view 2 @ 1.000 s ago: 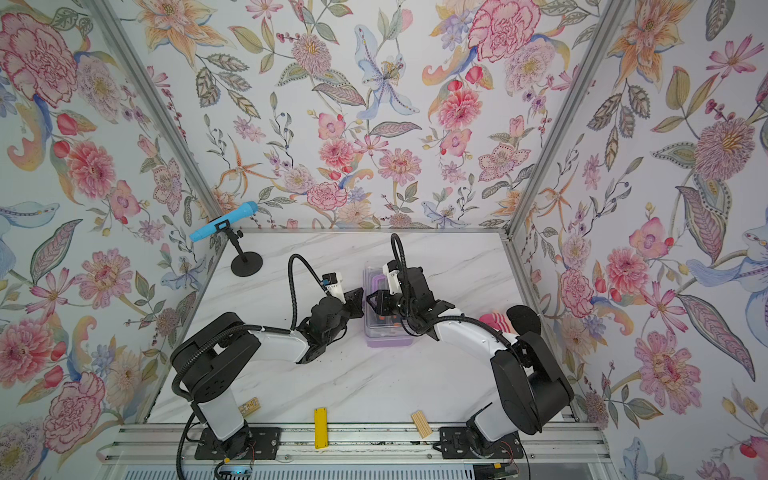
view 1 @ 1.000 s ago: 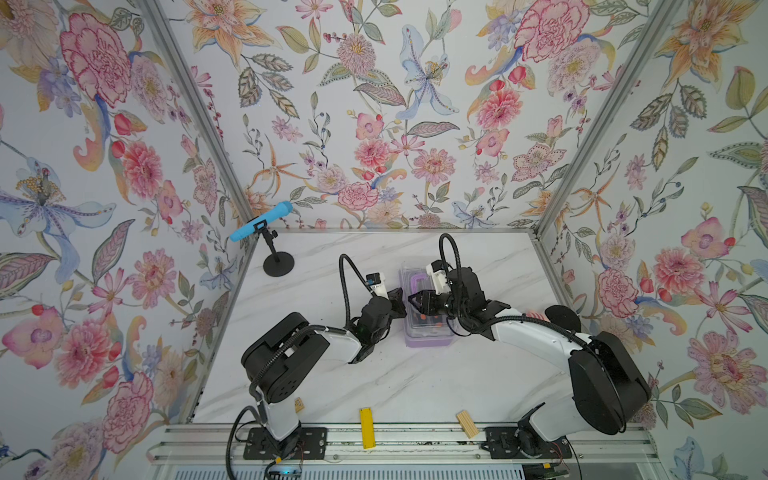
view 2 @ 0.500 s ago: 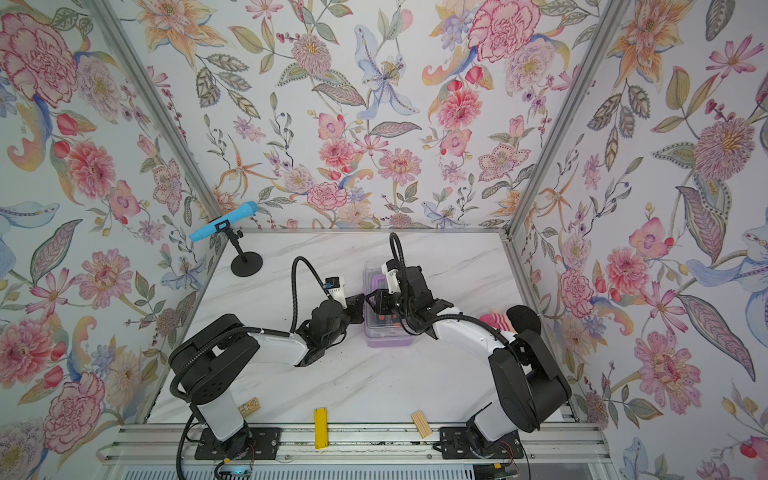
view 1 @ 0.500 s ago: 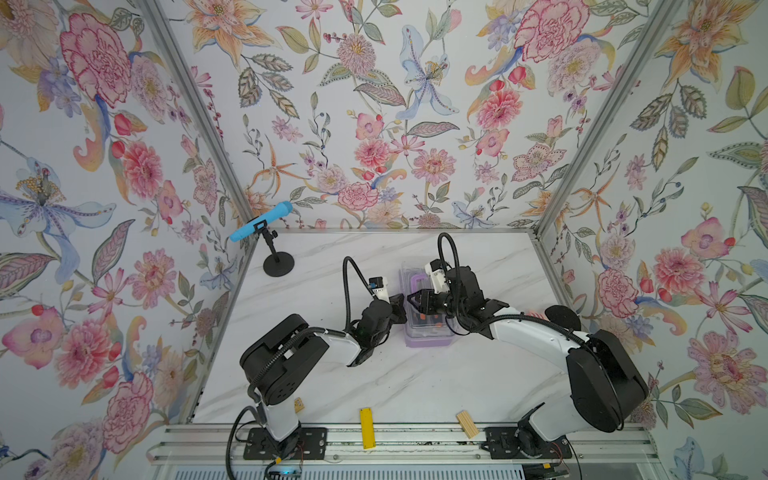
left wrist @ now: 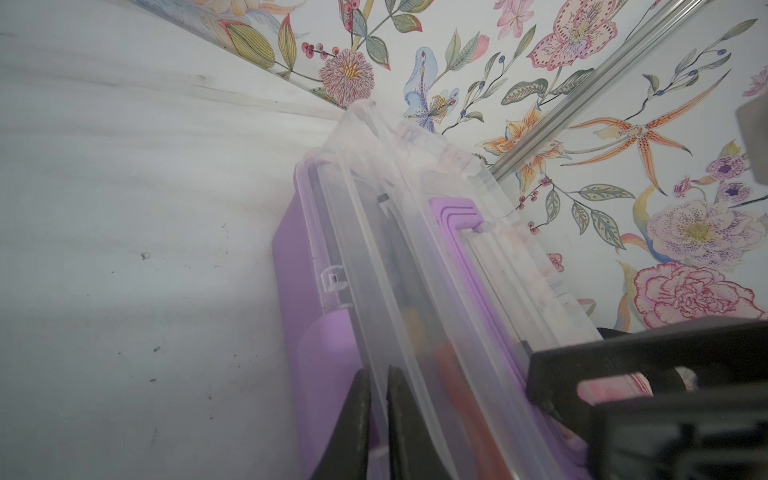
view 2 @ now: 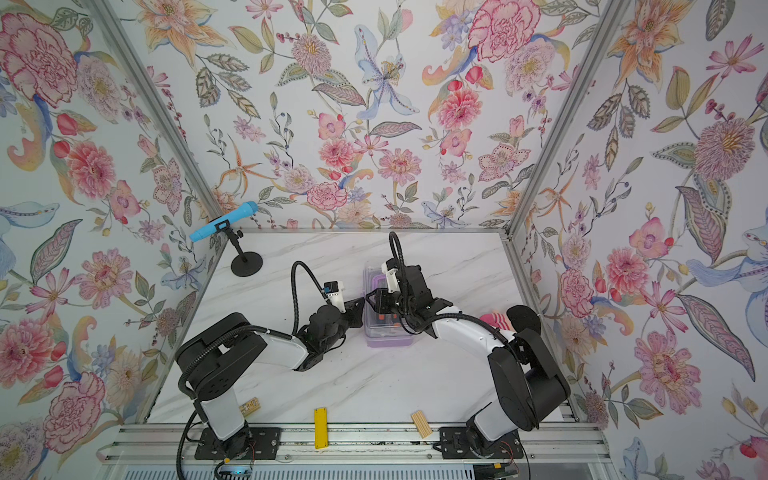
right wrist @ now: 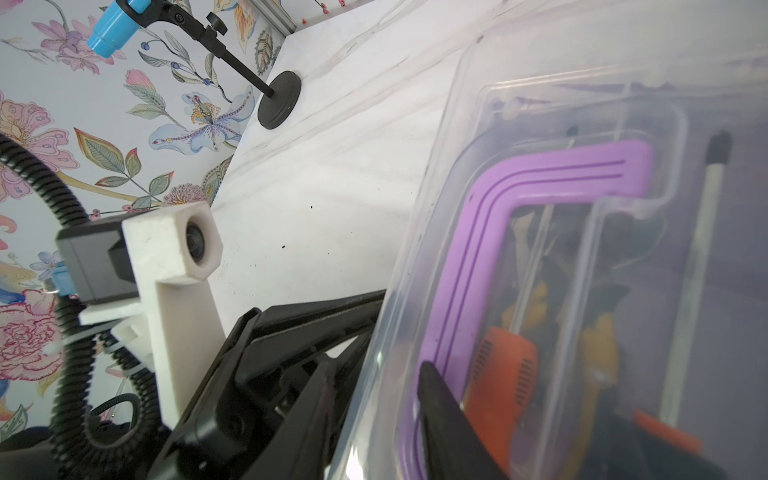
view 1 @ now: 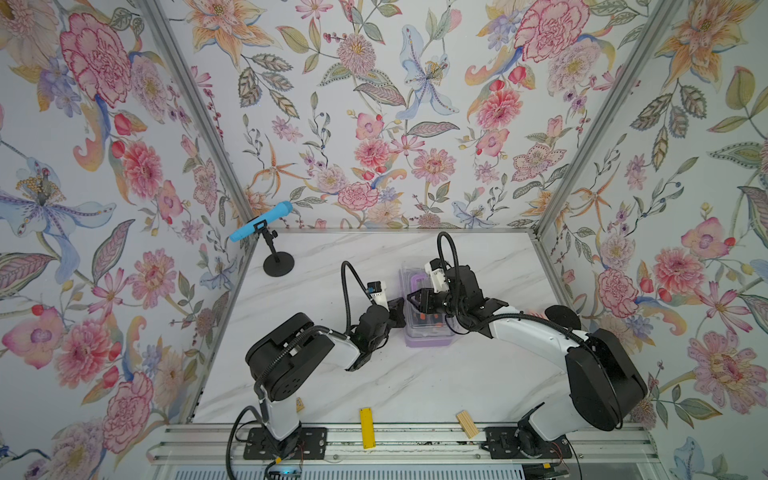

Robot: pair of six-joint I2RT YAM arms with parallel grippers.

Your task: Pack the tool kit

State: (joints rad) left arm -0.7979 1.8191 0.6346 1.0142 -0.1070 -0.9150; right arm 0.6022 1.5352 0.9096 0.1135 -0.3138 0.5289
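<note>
The tool kit (view 1: 428, 332) (view 2: 388, 336) is a lilac case that sits mid-table under a clear lid (left wrist: 415, 257) (right wrist: 540, 124), which looks slightly raised along one long side. A purple handle (right wrist: 540, 174) lies in the lid. An orange screwdriver handle (right wrist: 503, 374) and yellow pliers handles (right wrist: 598, 353) show through it. My left gripper (view 1: 400, 309) (left wrist: 379, 411) is at the case's left edge, nearly shut and holding nothing. My right gripper (view 1: 416, 297) (right wrist: 377, 365) reaches across the case. It holds the lid's thin rim, one finger on top and one outside.
A blue microphone (view 1: 261, 226) on a black stand (view 1: 278, 266) is at the back left. A flat yellow bar (view 1: 366, 422) and a small wooden block (view 1: 466, 424) lie on the front rail. A pink striped object (view 2: 494, 322) lies by the right arm.
My left gripper has moved down a little at the case's left edge. The right gripper and the case have hardly moved.
</note>
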